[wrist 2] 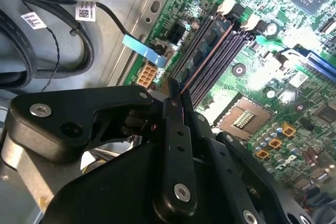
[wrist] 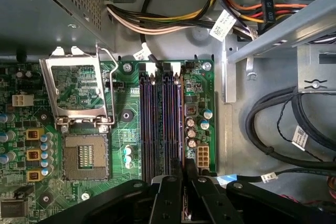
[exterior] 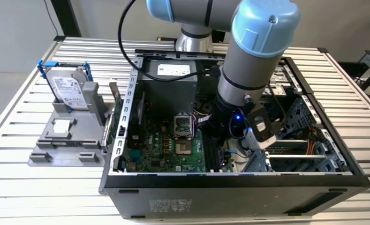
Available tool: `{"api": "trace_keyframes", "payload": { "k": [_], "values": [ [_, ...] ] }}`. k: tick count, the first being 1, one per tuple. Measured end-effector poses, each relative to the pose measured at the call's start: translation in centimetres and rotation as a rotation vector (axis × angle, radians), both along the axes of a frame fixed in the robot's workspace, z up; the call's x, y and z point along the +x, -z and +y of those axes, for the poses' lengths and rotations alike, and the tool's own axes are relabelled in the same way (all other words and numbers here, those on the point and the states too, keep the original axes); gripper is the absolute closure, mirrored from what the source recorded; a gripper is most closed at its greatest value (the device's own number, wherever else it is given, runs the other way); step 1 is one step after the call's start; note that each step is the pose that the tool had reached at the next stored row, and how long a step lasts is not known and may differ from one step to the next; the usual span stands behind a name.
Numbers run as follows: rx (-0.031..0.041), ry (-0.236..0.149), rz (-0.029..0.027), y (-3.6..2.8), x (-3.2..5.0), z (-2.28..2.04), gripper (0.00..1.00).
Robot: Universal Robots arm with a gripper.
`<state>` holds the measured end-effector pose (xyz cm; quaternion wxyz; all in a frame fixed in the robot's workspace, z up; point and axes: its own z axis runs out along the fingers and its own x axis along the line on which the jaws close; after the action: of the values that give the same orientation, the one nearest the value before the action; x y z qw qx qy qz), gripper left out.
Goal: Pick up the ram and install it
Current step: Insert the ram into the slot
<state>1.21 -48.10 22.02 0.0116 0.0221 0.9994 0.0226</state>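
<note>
The ram (wrist 2: 205, 51) is a thin dark stick seen nearly edge-on, standing in the outermost of the black memory slots (wrist: 157, 124) on the green motherboard (exterior: 166, 145). In the first wrist view the ram (wrist: 182, 129) is a narrow line along the slot next to the capacitors. My gripper (wrist 2: 176, 90) sits at the stick's near end, its black fingers (wrist: 170, 192) closed on the stick's edge. In the exterior view the arm's wrist (exterior: 235, 122) reaches down into the open computer case and hides the fingers.
An open CPU socket (wrist: 84, 156) lies beside the slots. Thick black cables (wrist: 273, 129) and a metal drive cage (exterior: 310, 140) crowd the other side. The power supply (exterior: 172, 70) is at the back. A hard drive (exterior: 69, 91) stands in a grey fixture (exterior: 66, 136) outside the case.
</note>
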Motion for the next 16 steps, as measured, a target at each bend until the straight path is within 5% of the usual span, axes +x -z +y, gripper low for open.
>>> {"api": "trace_keyframes", "payload": {
  "k": [9, 16],
  "values": [
    [0.003, -0.001, 0.0001, -0.46, -0.24, -0.23, 1.0],
    [0.0032, -0.004, 0.0001, -0.32, -0.25, 0.04, 1.0]
  ]
}}
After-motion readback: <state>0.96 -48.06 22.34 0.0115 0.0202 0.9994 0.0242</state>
